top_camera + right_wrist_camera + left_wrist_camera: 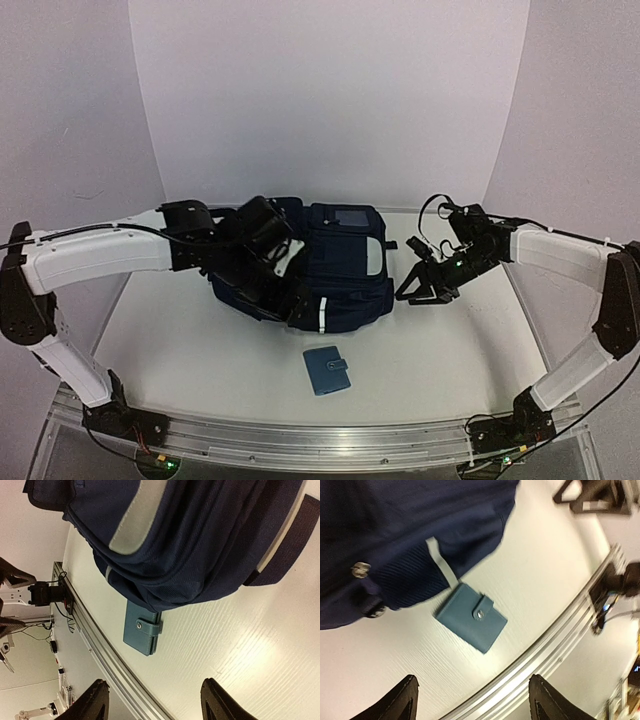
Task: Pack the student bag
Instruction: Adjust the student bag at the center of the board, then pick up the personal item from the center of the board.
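The student bag (345, 265), dark navy with white stripes, lies on its side in the middle of the white table. My left gripper (268, 240) hovers over the middle of the bag's front edge. In the left wrist view it (475, 695) is open with nothing between its fingers, above bare table. A small blue snap wallet (327, 369) lies flat in front of the bag (395, 540), also seen as the wallet (471, 616). My right gripper (425, 293) is just right of the bag, open and empty (155, 692), with the bag (190, 540) and wallet (142, 632) ahead of it.
An aluminium rail (320, 440) runs along the table's near edge, with both arm bases bolted to it. White backdrop walls close off the back and sides. The bag's black strap (295, 540) lies on the table on the left side.
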You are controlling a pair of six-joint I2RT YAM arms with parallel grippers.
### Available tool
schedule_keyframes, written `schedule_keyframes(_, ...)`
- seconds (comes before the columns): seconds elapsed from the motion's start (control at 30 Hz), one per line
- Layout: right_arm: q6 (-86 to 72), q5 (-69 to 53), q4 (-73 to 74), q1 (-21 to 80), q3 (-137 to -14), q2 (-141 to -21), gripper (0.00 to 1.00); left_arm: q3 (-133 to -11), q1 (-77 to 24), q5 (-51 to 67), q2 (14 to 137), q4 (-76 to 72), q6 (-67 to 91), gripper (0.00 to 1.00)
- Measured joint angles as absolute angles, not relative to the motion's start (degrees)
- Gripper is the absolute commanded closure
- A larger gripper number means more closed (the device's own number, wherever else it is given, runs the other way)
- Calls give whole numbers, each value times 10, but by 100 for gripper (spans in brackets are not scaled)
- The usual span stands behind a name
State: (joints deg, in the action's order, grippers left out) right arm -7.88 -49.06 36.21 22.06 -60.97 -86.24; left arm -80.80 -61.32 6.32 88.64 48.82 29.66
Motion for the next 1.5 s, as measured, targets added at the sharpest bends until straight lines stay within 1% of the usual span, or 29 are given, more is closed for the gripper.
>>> schedule_keyframes(0.1,-77,-489,369,221,-604,-860,41,-821,-647,57,937,496,275,24)
schedule_keyframes(0.3,-77,-487,370,221,-583,-840,41,-856,-692,47,1065,502,247,19)
schedule_keyframes(0.43,-77,-487,371,221,-561,-820,41,-886,-704,41,1132,505,243,12)
schedule_keyframes(0.6,-78,-488,372,221,-544,-804,41,-895,-707,20,1165,512,240,5)
schedule_keyframes(0.8,-80,-489,373,221,-532,-781,41,-928,-701,5,1186,511,219,2)
schedule_keyframes(1.17,-80,-488,374,220,-529,-763,41,-916,-649,54,1186,472,161,1)
schedule_keyframes(1.2,-80,-487,374,220,-529,-763,41,-914,-646,58,1186,467,158,2)
schedule_keyframes(1.33,-80,-487,374,220,-529,-763,41,-903,-641,75,1190,451,149,9)
schedule_keyframes(1.5,-80,-487,374,220,-530,-765,41,-869,-640,95,1202,418,154,12)
